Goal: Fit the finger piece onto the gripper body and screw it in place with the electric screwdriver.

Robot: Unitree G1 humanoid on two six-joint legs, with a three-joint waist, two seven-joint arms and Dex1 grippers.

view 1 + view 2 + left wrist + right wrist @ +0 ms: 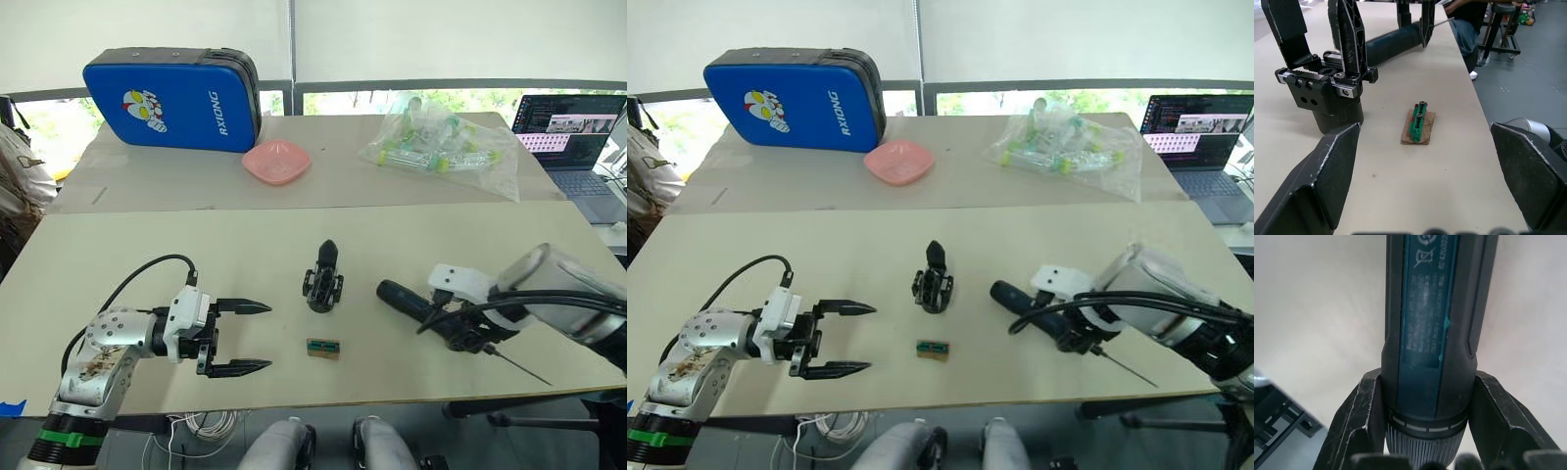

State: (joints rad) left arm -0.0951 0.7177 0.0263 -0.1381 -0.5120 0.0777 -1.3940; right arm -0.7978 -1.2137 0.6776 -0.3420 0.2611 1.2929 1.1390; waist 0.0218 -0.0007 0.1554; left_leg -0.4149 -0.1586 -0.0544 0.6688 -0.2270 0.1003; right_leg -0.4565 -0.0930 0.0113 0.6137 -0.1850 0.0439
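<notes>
While the left claw (pixel 241 338) hovers wide open and empty, the head view shows the gripper body (pixel 323 278) mid-counter (pixel 147 255), the green block (pixel 323 348) nearby. Left wrist: body and block lie ahead. Right wrist: the right claw (pixel 1425 431) clamps the screwdriver (pixel 1435 323).

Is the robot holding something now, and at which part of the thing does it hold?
The right gripper is shut on the electric screwdriver, gripping its body near the bit end. The left gripper is open and holds nothing.
</notes>
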